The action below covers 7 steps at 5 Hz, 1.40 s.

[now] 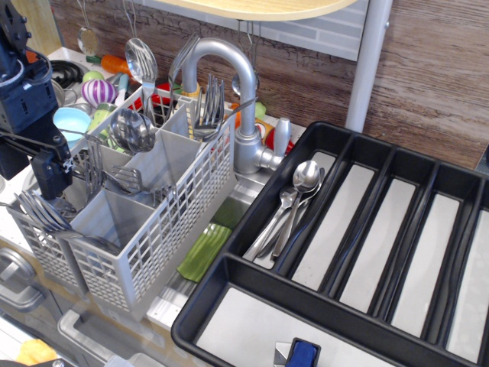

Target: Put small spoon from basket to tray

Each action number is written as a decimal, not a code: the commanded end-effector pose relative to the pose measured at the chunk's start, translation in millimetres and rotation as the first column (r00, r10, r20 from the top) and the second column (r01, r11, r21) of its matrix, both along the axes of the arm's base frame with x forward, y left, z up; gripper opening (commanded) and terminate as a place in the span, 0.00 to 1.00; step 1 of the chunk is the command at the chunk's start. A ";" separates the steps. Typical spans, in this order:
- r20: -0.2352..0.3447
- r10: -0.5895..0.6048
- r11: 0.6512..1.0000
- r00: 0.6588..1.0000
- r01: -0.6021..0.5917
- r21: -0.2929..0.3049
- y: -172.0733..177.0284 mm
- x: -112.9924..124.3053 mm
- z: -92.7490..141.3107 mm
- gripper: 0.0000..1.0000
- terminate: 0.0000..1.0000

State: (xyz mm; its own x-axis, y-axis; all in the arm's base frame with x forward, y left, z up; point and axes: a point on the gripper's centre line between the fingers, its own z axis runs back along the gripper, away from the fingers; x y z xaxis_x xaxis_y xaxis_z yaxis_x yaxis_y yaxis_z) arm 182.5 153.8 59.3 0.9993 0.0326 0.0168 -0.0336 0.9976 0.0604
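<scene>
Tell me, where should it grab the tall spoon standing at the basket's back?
Take the tall spoon by its thin neck just below the bowl, coming from above: it stands bowl-up, handle sunk in the basket, so only that top is free.

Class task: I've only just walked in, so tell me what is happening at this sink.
A black robot arm's gripper hangs over the left end of the grey cutlery basket, which holds forks and spoons. Whether its jaws hold anything cannot be told. The black tray on the right already has a few spoons in its leftmost slot. A silver tap stands between them.
</scene>
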 end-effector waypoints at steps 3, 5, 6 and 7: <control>0.023 -0.048 0.998 0.999 0.047 0.050 4.1 8.0 -7.5 1.00 0.00; 0.040 -0.061 0.997 0.997 0.059 0.045 1.8 10.6 -17.9 1.00 0.00; 0.032 -0.063 0.998 0.997 0.062 0.026 -1.1 9.6 -22.6 1.00 0.00; 0.034 -0.052 0.999 0.998 0.051 0.013 -3.9 5.5 -29.6 1.00 0.00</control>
State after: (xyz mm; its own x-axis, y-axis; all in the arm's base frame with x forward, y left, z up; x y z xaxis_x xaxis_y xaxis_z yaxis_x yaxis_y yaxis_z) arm 187.1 147.1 23.9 0.9988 0.0038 0.0497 -0.0067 0.9982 0.0589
